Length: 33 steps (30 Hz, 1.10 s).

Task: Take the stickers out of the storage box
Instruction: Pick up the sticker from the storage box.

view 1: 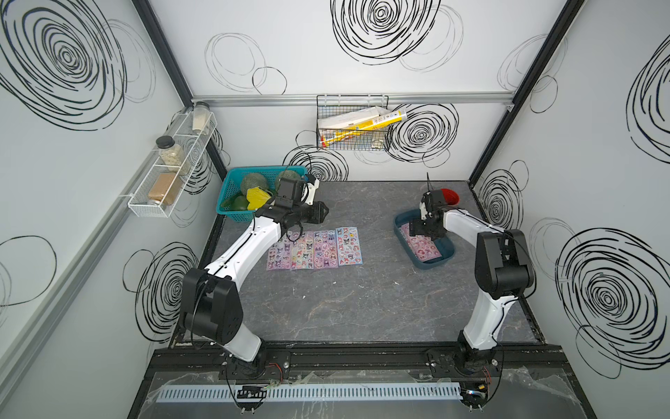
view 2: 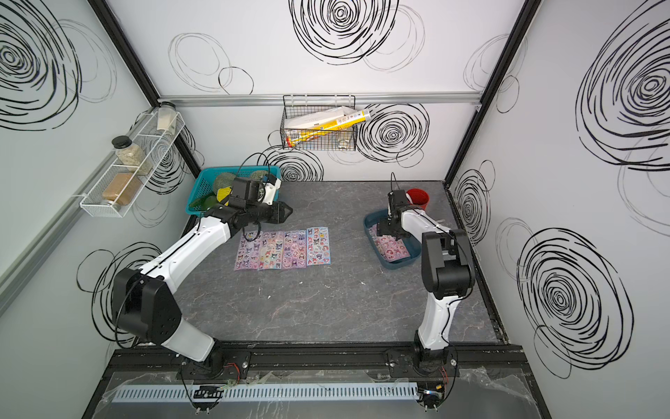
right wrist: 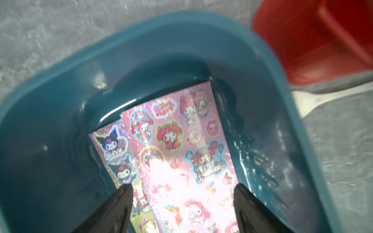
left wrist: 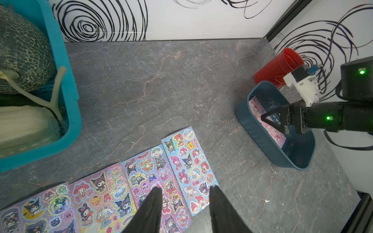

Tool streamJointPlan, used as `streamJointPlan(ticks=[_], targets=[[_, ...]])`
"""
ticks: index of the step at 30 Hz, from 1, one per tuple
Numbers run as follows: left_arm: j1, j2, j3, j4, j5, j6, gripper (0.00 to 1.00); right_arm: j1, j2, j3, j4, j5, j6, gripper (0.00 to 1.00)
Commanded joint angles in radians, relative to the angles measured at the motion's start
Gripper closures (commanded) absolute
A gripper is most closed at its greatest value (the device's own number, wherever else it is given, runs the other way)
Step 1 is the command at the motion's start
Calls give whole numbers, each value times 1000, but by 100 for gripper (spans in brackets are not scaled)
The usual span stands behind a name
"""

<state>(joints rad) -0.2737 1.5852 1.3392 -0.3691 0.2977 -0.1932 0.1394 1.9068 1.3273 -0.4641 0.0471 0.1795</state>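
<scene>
**Right end effector spread wide over the sheets inside the storage box**

Both top views give the whole layout. Four stickers (view 1: 314, 248) lie flat in a side-by-side row on the grey worktop (view 1: 362, 301). The storage box (view 1: 431, 266) sits well apart from them on the robot's right, with a red cup (view 1: 451, 196) just behind it. From up there the box's contents are only a pink patch, partly covered by the right end effector (view 1: 420, 232), which reaches down into the box.

The right wrist view shows what that arm hides. A pink sheet (right wrist: 193, 141) lies on top of a second sheet (right wrist: 115, 145), whose edge, printed with dark-eared characters, shows along one side. Any sheets beneath these cannot be made out. The jaws stand wide apart and grip nothing. One black fingertip (right wrist: 123, 193) is over the lower sheet's exposed edge, and the other is at the pink sheet's far edge, next to the box wall. Glare whitens the paper between them, so I cannot tell whether the tips touch it.

The left wrist view shows the row's glittery print close up, with the pale blue sheet (left wrist: 189, 171) lying nearest the box. The left end effector (left wrist: 185, 189) hangs above the worktop by the row, its jaws apart and empty. A bright blue basket (left wrist: 66, 100) stands on the far side of the row from the box.
</scene>
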Motion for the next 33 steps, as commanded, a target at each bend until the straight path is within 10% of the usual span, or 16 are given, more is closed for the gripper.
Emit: streamJointPlan(ticks=[1, 9, 33], targets=[[11, 22, 14, 70, 8, 16, 56, -4, 23, 8, -25, 20, 1, 17], [6, -75, -161, 152, 24, -1, 56, -4, 4, 10, -55, 52, -25, 0], [-52, -29, -144, 135, 42, -19, 56, -4, 123, 47, -95, 27, -51, 9]])
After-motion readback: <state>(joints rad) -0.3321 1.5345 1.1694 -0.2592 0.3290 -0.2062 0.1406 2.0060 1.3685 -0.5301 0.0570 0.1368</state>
